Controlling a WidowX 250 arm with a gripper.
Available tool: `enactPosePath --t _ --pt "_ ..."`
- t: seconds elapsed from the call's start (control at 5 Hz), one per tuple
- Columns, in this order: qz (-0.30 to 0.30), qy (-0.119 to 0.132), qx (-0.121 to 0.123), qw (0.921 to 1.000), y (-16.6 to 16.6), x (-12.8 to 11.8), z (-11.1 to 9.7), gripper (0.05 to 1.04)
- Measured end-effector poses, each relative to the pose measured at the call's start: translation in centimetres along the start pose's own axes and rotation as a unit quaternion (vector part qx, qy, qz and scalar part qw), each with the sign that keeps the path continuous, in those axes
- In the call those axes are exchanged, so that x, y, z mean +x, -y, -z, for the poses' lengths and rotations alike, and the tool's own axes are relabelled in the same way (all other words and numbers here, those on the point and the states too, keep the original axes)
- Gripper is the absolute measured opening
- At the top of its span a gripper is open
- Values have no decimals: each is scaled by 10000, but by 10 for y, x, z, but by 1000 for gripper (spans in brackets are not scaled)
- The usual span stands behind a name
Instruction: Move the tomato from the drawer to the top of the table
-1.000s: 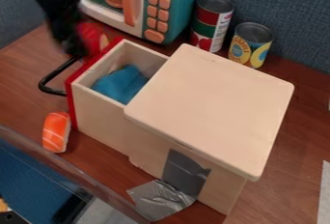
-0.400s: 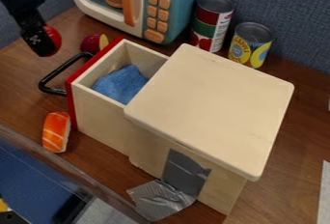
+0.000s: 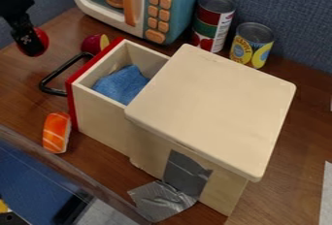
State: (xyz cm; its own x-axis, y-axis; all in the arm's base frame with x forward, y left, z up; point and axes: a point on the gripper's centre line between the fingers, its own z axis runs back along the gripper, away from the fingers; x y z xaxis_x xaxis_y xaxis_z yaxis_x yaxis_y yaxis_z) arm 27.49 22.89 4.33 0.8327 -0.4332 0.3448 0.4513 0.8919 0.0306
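At the upper left, the black gripper (image 3: 30, 48) is shut on the red tomato (image 3: 42, 40), which shows at its right side and is partly covered by it. They are left of the drawer, over the back left part of the table (image 3: 24, 81); whether the tomato touches the tabletop I cannot tell. The drawer (image 3: 100, 115), with a red front and black handle, stands pulled out of the wooden cabinet (image 3: 214, 107). Inside it lies a blue cloth (image 3: 122, 84).
A purple and yellow toy food (image 3: 95, 43) lies behind the handle, and an orange sushi piece (image 3: 56, 132) sits left of the drawer. A toy microwave (image 3: 156, 10) and two cans, one red and green (image 3: 212, 23), one yellow (image 3: 252, 45), stand at the back. Grey tape (image 3: 162, 200) is at the cabinet's foot.
From beside the drawer's back left corner, the gripper has moved left, carrying the tomato with it. The purple and yellow toy food has come into clear view. Drawer and cloth have stayed put.
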Motion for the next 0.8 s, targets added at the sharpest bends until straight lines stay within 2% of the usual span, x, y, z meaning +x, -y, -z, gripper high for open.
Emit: enactPosePath --t 0.2,0.4,0.6,0.8 --pt "57 -222 117 9997 -3 -4 7 877" --pt "240 -360 168 9989 -1 2 13 876" --pt "293 -425 177 9985 1 2 18 876" --pt "330 -464 182 9982 3 3 20 917"
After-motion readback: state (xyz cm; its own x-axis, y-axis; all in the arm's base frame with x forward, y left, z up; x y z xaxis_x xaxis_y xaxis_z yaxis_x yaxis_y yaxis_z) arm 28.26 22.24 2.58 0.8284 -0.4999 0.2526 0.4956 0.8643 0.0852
